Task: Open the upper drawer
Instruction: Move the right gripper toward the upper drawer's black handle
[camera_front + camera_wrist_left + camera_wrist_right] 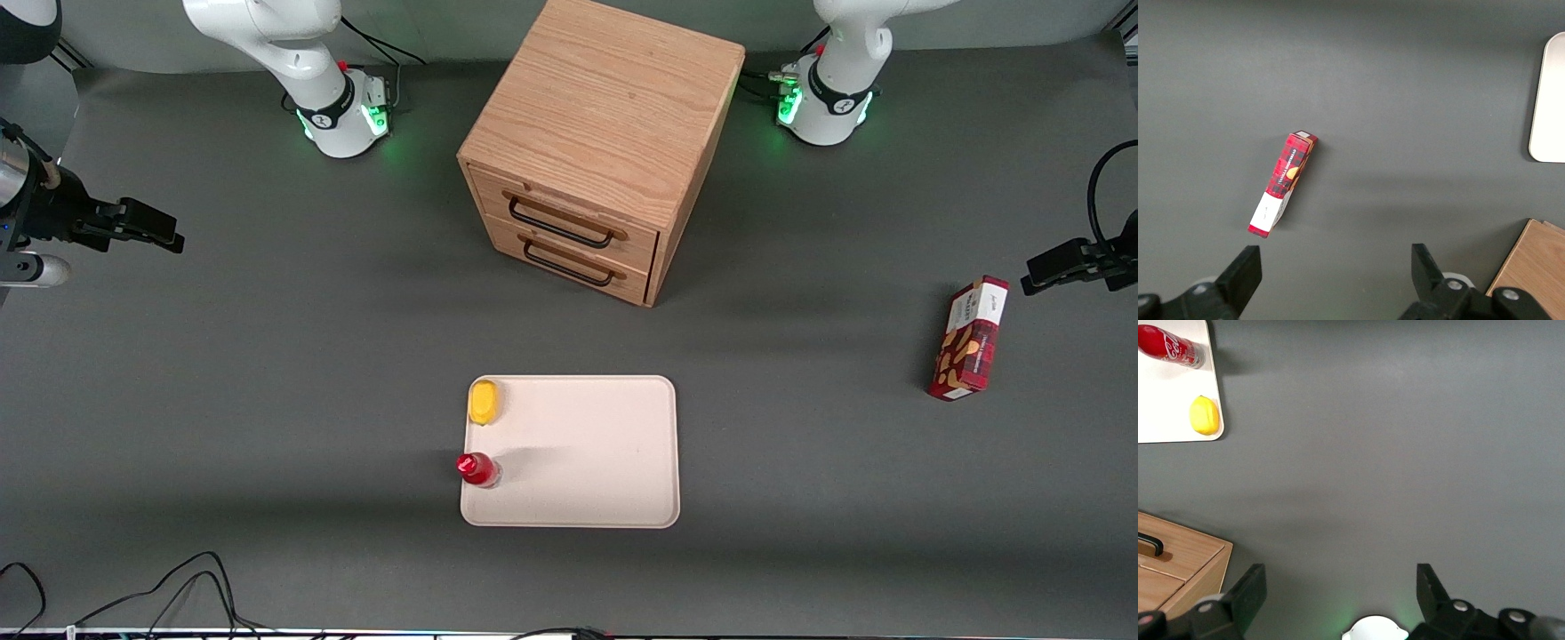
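A: Where does the upper drawer (569,220) sit?

B: It's the topmost of two in the oak cabinet (605,116), which stands between the arm bases, farther from the front camera than the cream tray (622,498). It looks fully shut, its black wire handle (560,224) lying across its front.

A: And the gripper (1338,600)?

B: High over bare mat toward the working arm's end of the table, well apart from the cabinet. Its fingers (1248,590) are spread wide with nothing between them.

A: So how should it go in?

B: I'd judge it must come down in front of the drawer, turn so the fingers straddle the handle's bar near its middle, close, then pull straight out along the drawer's slide. The cabinet is angled on the table, so the pull should follow that angle. Grabbing the lower handle (569,264) just beneath is the risk.
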Robot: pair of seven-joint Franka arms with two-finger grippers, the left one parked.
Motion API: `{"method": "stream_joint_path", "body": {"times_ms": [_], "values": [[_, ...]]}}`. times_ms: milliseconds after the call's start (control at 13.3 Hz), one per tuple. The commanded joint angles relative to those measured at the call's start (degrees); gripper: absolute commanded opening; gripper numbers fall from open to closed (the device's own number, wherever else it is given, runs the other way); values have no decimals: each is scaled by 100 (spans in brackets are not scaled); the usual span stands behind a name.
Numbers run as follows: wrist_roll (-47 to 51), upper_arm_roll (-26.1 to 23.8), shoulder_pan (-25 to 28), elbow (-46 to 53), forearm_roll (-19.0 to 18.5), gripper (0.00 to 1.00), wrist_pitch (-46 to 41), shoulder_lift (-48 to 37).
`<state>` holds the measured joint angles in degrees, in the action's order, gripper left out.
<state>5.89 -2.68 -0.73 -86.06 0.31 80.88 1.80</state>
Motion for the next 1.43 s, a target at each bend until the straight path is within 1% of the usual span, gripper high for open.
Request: {"method": "stream_joint_path", "body": {"times_ms": [0, 300, 450, 600, 675, 825, 900, 975, 1050, 1125, 1200, 1350], "values": [[-115, 40, -6, 143, -22, 100, -107, 40], [52, 48, -15, 221, 22, 100, -107, 102], [-52, 40, 2, 239, 48, 100, -116, 84], [-114, -39, 72, 423, 240, 100, -116, 93], [-445, -109, 73, 467, 311, 100, -125, 110], [-1734, -136, 81, 669, 364, 100, -343, 293], [-2071, -180, 90, 879, 634, 100, -492, 460], [-2100, -189, 90, 942, 1168, 100, -520, 601], [-2057, -189, 99, 951, 1878, 100, -529, 690], [-2057, -198, 125, 934, 2303, 100, -520, 804], [-2135, -250, 238, 951, 2420, 100, -520, 1014], [-2354, -792, 248, 969, 2430, 100, -547, 1296]]}}
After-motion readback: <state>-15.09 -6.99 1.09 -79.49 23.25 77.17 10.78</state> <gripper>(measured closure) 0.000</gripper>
